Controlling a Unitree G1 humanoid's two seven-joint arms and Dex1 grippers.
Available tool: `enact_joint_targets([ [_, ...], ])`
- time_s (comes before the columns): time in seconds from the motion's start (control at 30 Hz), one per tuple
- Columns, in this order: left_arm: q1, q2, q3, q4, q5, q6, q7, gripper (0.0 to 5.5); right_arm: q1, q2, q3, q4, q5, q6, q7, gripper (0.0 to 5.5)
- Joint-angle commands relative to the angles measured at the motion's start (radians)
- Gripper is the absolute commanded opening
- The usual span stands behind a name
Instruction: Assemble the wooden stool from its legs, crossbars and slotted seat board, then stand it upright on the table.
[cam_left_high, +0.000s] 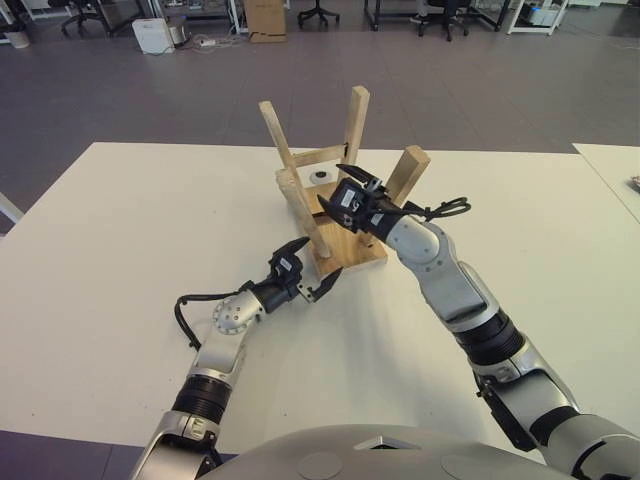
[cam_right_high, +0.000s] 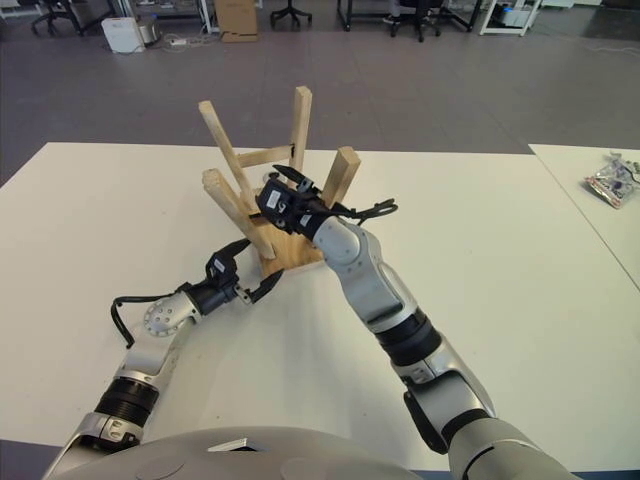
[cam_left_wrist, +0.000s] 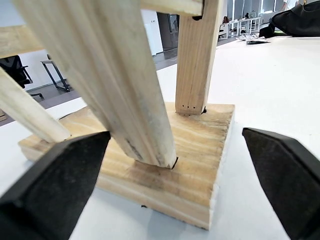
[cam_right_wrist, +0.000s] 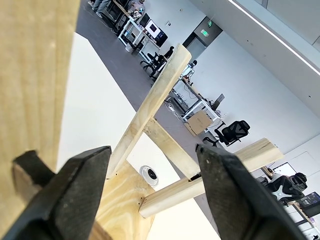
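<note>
Left eye view: stool (cam_left_high: 356, 254) upturned, seemingly assembled; left tool (cam_left_high: 319, 262) at 7 o'clock and right tool (cam_left_high: 332, 186) gaped; righting it remained.

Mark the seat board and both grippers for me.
seat board (cam_left_high: 352, 254): left eye view, bare face near its front edge.
left gripper (cam_left_wrist: 176, 133): left wrist view, midway between its fingertips.
right gripper (cam_right_wrist: 152, 149): right wrist view, midway between its fingertips.
</note>
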Motion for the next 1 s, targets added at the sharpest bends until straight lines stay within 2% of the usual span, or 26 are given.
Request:
enact_joint_targets([
  [0.03,0.005,-0.005,-0.001,-0.004,0.008,-0.004,0.009,4.83,0.039,-0.024,0.047,0.020,-0.022,0.045,0.066,3.17],
  [0.2,0.005,-0.006,0.000,-0.005,0.008,0.000,0.012,4.83,-0.106,0.027,-0.088,-0.134,0.027,0.074,0.053,3.17],
  [0.27,0.008,-0.004,0.000,-0.005,0.009,-0.001,0.012,4.83,-0.279,0.017,-0.258,-0.177,0.097,0.111,0.039,3.17],
  [0.37,0.020,0.000,0.002,-0.010,0.011,-0.002,0.015,4.83,-0.450,-0.107,-0.475,-0.057,0.126,0.056,-0.018,3.17],
  [0.47,0.048,0.030,0.026,-0.029,0.007,-0.001,0.016,4.83,-0.398,-0.229,-0.547,0.173,0.106,-0.056,-0.037,3.17],
  [0.53,0.067,0.070,0.062,-0.028,0.008,0.005,0.021,4.83,-0.305,-0.260,-0.554,0.334,0.108,-0.115,-0.040,3.17],
  [0.63,0.061,0.107,0.076,0.004,0.031,0.042,0.026,4.83,-0.190,-0.262,-0.494,0.491,0.093,-0.171,-0.014,3.17],
  [0.83,-0.015,0.179,-0.038,0.095,0.137,0.190,-0.068,4.83,-0.106,-0.220,-0.321,0.791,0.030,-0.329,0.062,3.17],
  [1.0,-0.133,0.215,-0.051,0.198,0.235,0.277,0.046,4.83,-0.079,-0.160,-0.203,0.923,-0.004,-0.452,0.144,3.17],
])
